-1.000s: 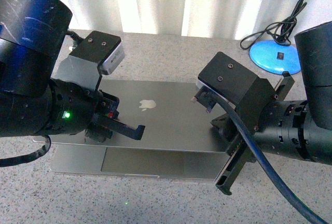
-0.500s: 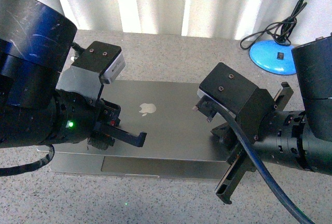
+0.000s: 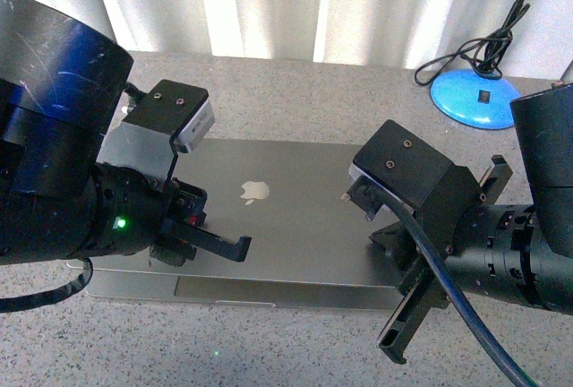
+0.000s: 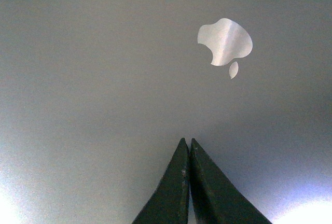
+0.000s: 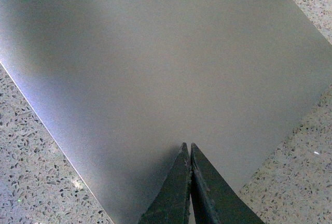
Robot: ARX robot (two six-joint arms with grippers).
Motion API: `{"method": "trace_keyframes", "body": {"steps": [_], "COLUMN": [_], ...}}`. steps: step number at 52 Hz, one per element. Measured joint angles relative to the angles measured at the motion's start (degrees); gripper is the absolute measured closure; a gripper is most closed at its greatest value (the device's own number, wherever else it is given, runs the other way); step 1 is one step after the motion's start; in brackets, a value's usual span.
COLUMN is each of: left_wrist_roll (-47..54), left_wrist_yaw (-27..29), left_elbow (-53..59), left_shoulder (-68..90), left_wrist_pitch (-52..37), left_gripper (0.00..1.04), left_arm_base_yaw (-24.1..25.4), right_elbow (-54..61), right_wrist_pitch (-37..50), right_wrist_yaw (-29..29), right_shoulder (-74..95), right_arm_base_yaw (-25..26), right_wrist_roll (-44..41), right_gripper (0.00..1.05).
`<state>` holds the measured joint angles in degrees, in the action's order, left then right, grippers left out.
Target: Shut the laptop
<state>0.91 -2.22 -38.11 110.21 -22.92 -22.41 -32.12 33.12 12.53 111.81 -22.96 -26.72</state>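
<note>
Now, jaws first: pinched fully shut on the left gripper, nothing held; same on the right gripper, tip to tip, empty. Used as blunt pushers, not clamps. Planted on or just above the lid of the laptop; cannot tell true contact from the wrist views. Left tips on the near side of the apple logo, over the left half of the lid; right tips over the right part, close to a lid edge. Logo side up, lying almost flat across the middle of the speckled table, directly beneath both sets of tips. Thin strip of base showing along the near edge, so probably not fully closed; last bit of the push judged left. Risks:
- skidding of hard tips over smooth metal, hence scratches or a lost push
- too much downward force at closing, hence stress on screen and hinge
- uneven pressing from the two sides, hence a twisted lid
- shoving the whole laptop across the table instead of folding it

Well apart at far right: blue lamp base with black cable, no hazard.
</note>
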Motion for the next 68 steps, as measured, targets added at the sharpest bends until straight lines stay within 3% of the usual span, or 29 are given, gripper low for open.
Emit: {"method": "trace_keyframes", "body": {"steps": [68], "left_wrist_roll": [-2.2], "left_wrist_yaw": [-2.2], "left_elbow": [1.1], "left_shoulder": [5.3], "left_wrist_pitch": [-4.2], "left_gripper": [1.01], "left_arm_base_yaw": [1.7], "right_elbow": [-0.9], "right_wrist_pitch": [-0.7], "right_wrist_yaw": [-0.1], "right_shoulder": [3.7], "right_arm_base_yaw": [-0.2], "right_wrist_roll": [0.0], "right_gripper": [1.04]}}
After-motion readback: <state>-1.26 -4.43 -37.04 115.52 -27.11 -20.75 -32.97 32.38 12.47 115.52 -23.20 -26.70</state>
